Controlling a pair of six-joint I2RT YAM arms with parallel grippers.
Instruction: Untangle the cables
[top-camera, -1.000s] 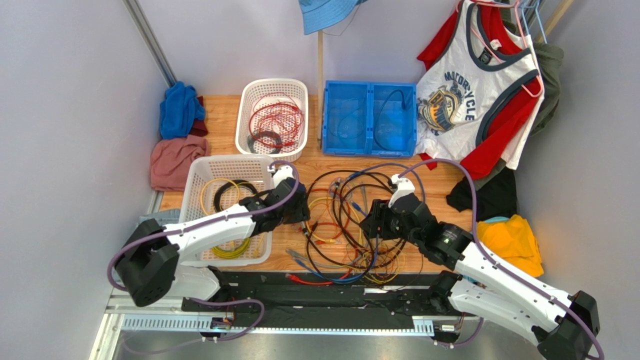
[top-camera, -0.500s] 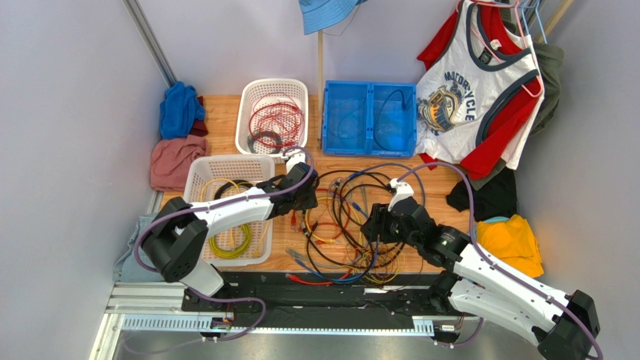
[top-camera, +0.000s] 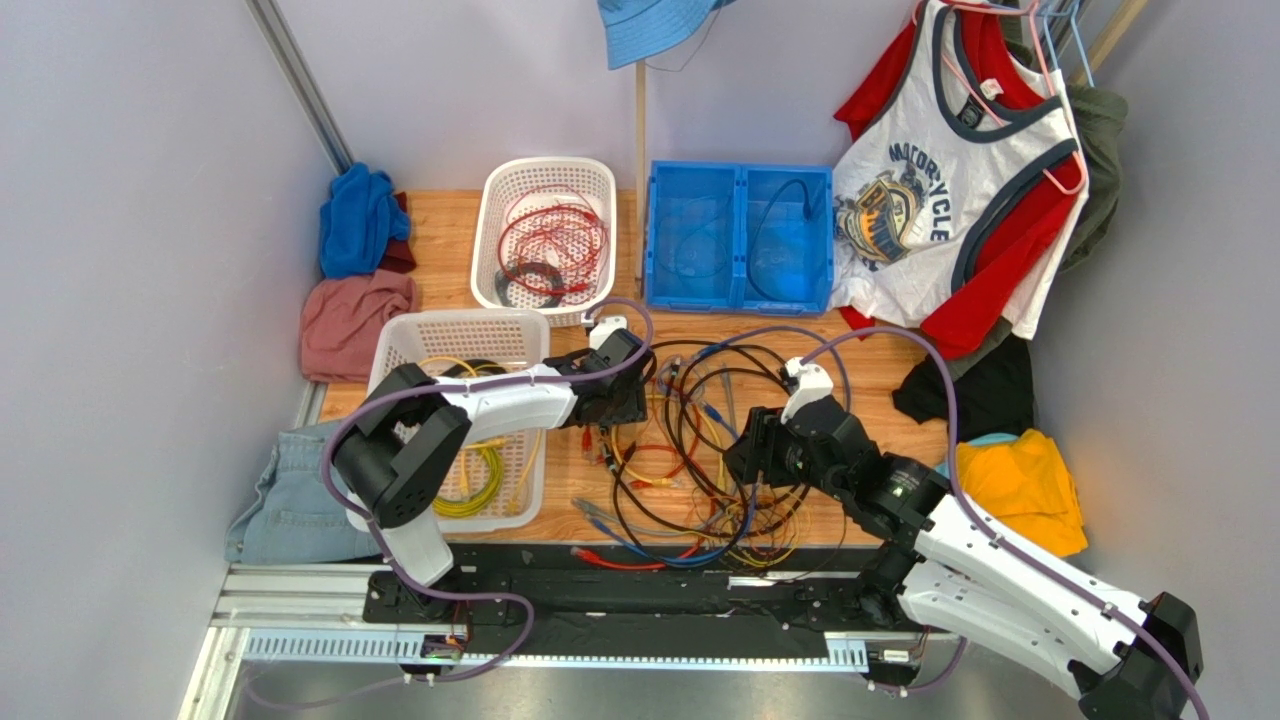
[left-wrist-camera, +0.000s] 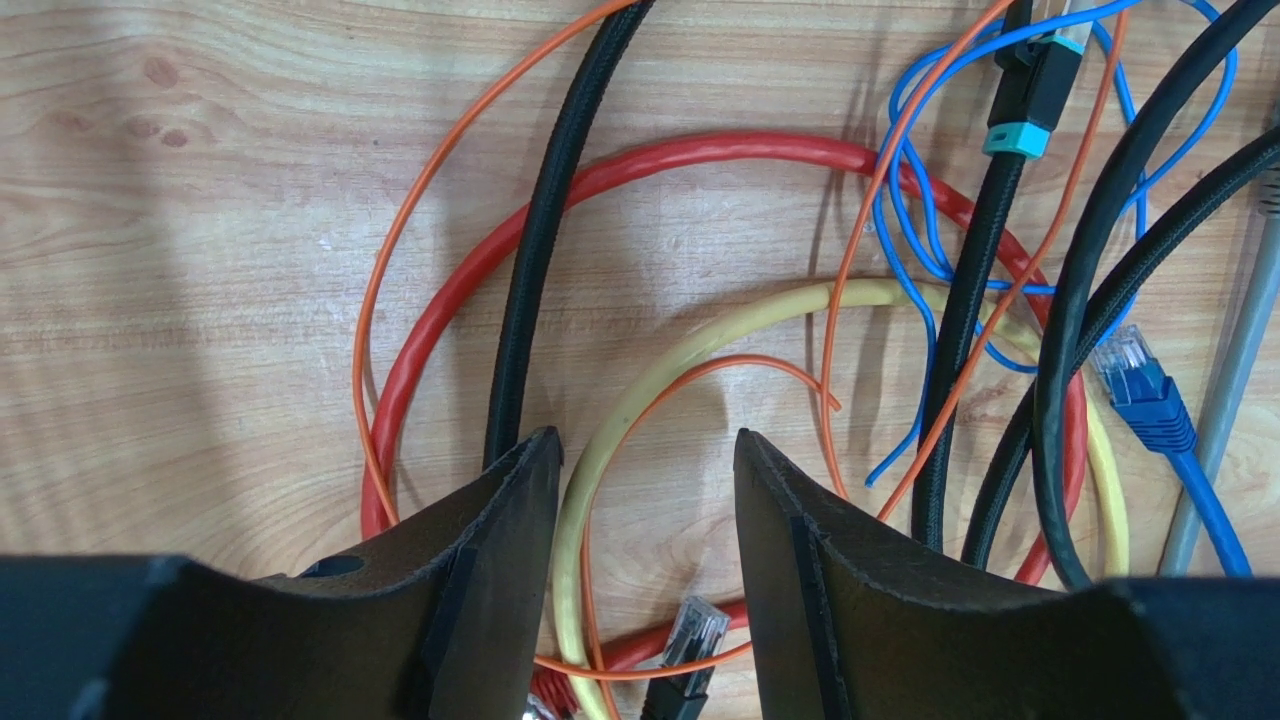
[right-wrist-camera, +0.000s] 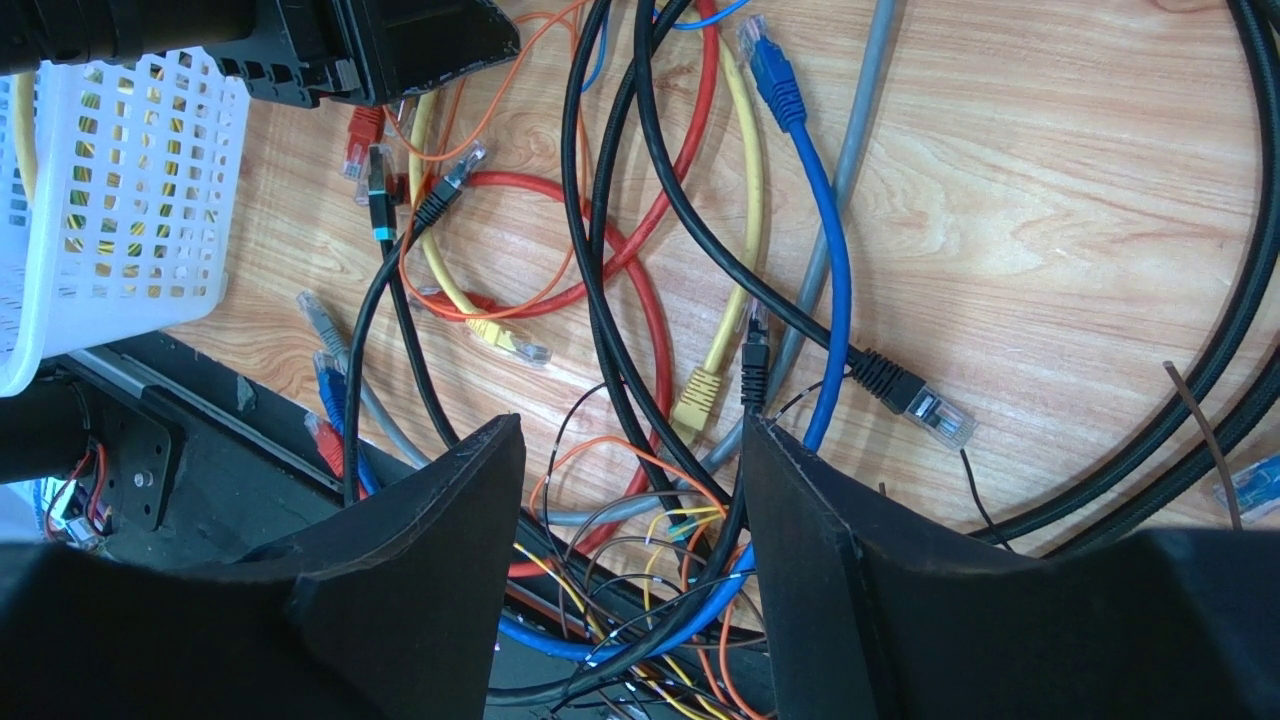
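The cables (top-camera: 684, 443) lie in a tangled heap of black, blue, yellow, orange and red cords in the middle of the wooden table. My left gripper (top-camera: 637, 393) is open at the heap's upper left edge. In the left wrist view the left gripper (left-wrist-camera: 643, 450) hovers low with a yellow cable (left-wrist-camera: 721, 338) and a thin orange one running between its jaws, not gripped; a red loop (left-wrist-camera: 721, 150) lies beyond. My right gripper (top-camera: 745, 450) is open above the heap's right side. In the right wrist view the right gripper (right-wrist-camera: 631, 435) is empty above thin wires and a blue cable (right-wrist-camera: 827, 255).
A white basket (top-camera: 451, 320) holding yellow and black cables stands left of the heap. A second white basket (top-camera: 549, 165) with red cables and a blue crate (top-camera: 649, 240) stand at the back. Clothes hang at the right (top-camera: 932, 180); cloths lie at the left (top-camera: 343, 323).
My left gripper has swung right and away from the white basket, over the heap's upper left edge. My right gripper has barely moved.
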